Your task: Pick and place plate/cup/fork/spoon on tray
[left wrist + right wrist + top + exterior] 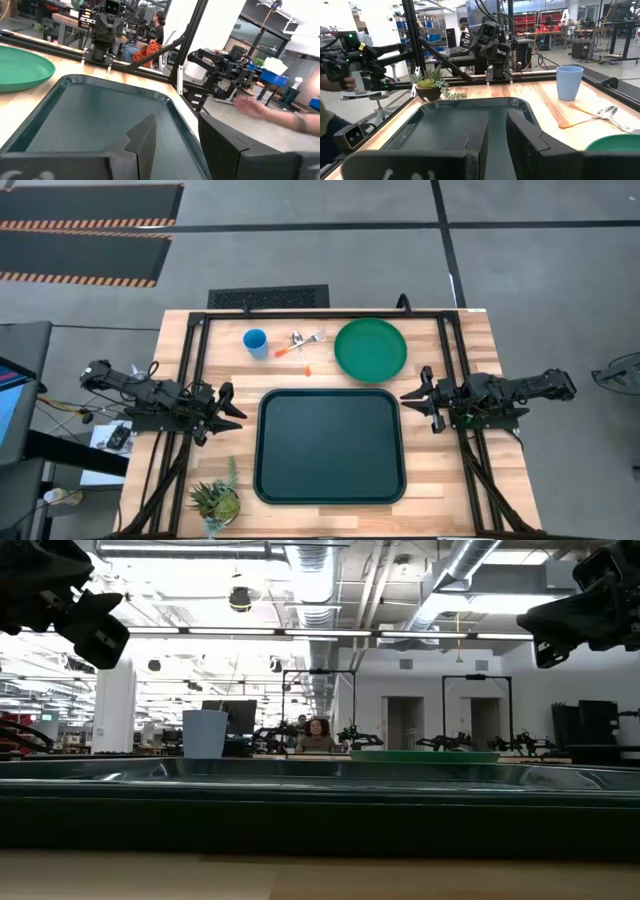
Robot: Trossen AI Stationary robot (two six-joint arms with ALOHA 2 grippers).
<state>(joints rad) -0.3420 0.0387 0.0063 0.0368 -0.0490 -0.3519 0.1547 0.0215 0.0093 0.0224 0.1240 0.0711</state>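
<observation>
The dark-green tray (331, 490) lies flat in the middle of the table. Behind it lie the light-blue cup (256, 342), upright, the orange-handled fork (312, 340) and spoon (297, 344) crossing each other, and the green plate (371, 348). My left gripper (237, 407) hovers open at the tray's left edge, pointing toward the table's right edge. My right gripper (408, 402) hovers open at the tray's right edge, pointing left. Both are empty. The right wrist view shows the cup (569, 82), the fork (620, 125) and the spoon (590, 117); the left wrist view shows the plate (20, 70).
A small potted plant (215, 500) stands at the tray's near left corner. A black frame (190, 360) runs along the table's left, far and right sides. A person's blurred hand (260, 107) shows beyond the table in the left wrist view.
</observation>
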